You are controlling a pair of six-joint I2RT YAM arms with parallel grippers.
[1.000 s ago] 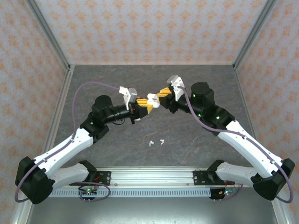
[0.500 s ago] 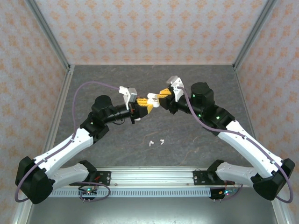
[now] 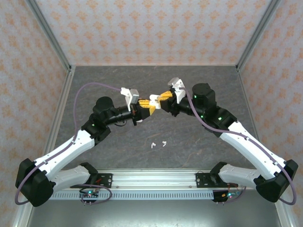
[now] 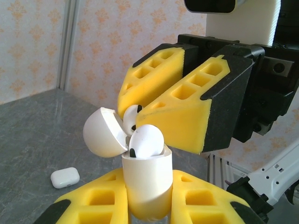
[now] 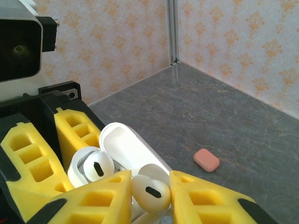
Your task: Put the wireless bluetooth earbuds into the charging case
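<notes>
- While pinched between the closed pads of the right gripper (image 5: 150, 186), hangs just above the free socket of the charging case (image 4: 147, 175): one white held earbud (image 5: 150, 193), bulb end uppermost.
- Clamped upright at mid-body in the shut left gripper (image 4: 148, 200), with lid (image 4: 103, 133) flipped back and a seated earbud (image 4: 147, 140) already resting in the nearer socket.
- Lying on the table (image 3: 189, 151) toward the arm bases, well apart from the open case: two loose earbuds (image 3: 152, 145), close beside each other.
- Also on the table: a closed white spare case (image 4: 64, 177) and a salmon-pink case (image 5: 206, 160).
- Handling of the wireless bluetooth earbuds, as a judgement: almost weightless, rigid, glossy and probably slippery; likely to twist or squirt out under a hard squeeze.
- Best taken across the bulb, leaving the stem free to slide straight down into the socket.
- Case probably light and stiff too, with the hinge its weak part; best gripped on the body below the seam, as now.
- Compared with a second ago: right gripper nudged a little toward the left gripper and slightly lower, closing on the case mouth.
- Left arm, open case and the two loose earbuds unmoved.
</notes>
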